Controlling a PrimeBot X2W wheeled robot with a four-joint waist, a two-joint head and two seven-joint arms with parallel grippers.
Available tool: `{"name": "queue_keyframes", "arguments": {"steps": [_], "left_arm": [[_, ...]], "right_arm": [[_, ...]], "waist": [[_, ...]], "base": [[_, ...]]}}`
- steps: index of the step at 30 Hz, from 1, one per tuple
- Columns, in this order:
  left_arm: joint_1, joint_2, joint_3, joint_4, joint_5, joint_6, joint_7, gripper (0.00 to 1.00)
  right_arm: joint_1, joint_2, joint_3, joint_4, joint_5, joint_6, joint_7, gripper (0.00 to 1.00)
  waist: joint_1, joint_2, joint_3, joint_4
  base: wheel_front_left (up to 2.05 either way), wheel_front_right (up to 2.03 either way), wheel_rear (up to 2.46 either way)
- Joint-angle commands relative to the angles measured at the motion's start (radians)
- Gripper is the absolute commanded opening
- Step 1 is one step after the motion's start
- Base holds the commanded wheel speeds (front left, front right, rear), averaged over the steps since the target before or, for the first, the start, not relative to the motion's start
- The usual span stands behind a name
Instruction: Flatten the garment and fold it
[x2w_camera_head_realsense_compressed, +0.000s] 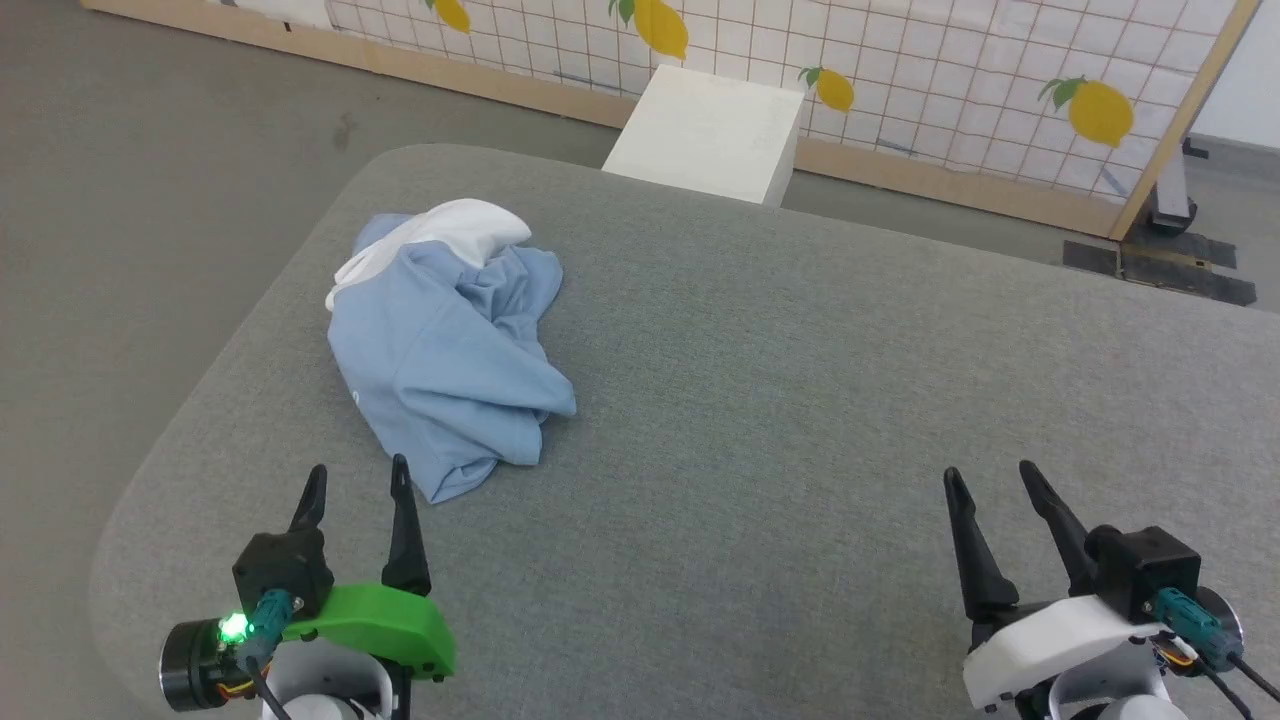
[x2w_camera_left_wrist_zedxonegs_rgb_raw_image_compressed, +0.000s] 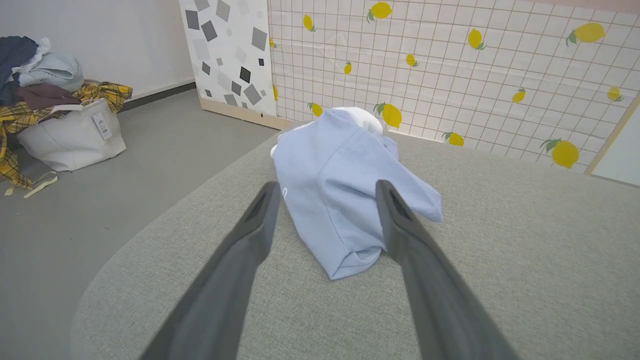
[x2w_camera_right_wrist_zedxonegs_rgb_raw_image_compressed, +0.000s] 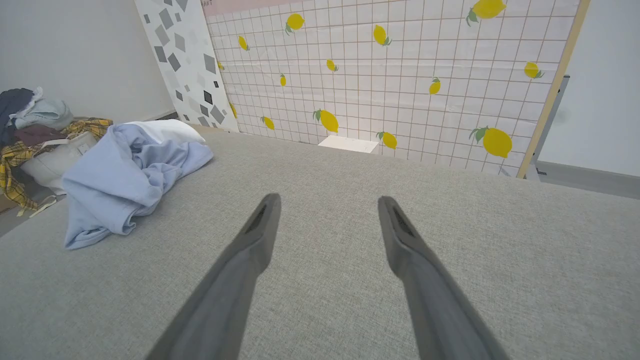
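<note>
task is judged to be at the very start; nothing is flattened or folded yet. the garment (x2w_camera_head_realsense_compressed: 450, 350) is seen lying in a crumpled heap on the left part of the grey counter (x2w_camera_head_realsense_compressed: 780, 400), nr its left edge; the white collar (x2w_camera_head_realsense_compressed: 470, 225) is bunched at the far end of the heap & the pale blue body is gathered into a thick fold at the near end; no sleeve or hem can be made out w/ certainty. the left hand (x2w_camera_head_realsense_compressed: 358, 468) is spread wide & empty, just short of the heap's near end; no contact is seen; in the left wrist view the near fold is framed between its two fingers. the right hand (x2w_camera_head_realsense_compressed: 989, 470) is likewise spread & empty, over bare counter, well apart from the cloth. all steps are left: edges to be found & lifted, the shirt pulled out flat, sleeves & sides folded in, the body doubled over; a first pinch at the near fold by the left hand is judged the likely opening move.
</note>
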Motion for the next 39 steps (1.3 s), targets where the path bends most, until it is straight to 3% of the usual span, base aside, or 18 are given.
{"name": "queue_keyframes", "arguments": {"steps": [1, 30, 39], "left_arm": [[-0.001, -0.003, 0.0, 0.005, -0.019, 0.008, -0.009, 1.0], [-0.004, -0.004, -0.002, 0.041, -0.043, 0.071, -0.069, 1.0], [-0.087, 0.013, -0.014, 0.096, -0.06, 0.041, -0.081, 1.0]], "right_arm": [[0.013, 0.001, 0.002, 0.006, 0.01, -0.001, -0.011, 1.0], [0.028, 0.001, -0.009, 0.03, 0.012, -0.001, -0.07, 1.0], [0.015, 0.001, -0.011, 0.009, 0.021, -0.001, -0.068, 1.0]], "waist": [[-0.0001, 0.0, 0.001, 0.007], [-0.0001, 0.0, 0.017, 0.092], [-0.0001, 0.0, 0.044, 0.106]], "base": [[0.0, 0.0, 0.0], [0.0, 0.0, 0.0], [0.0, 0.0, 0.0]]}}
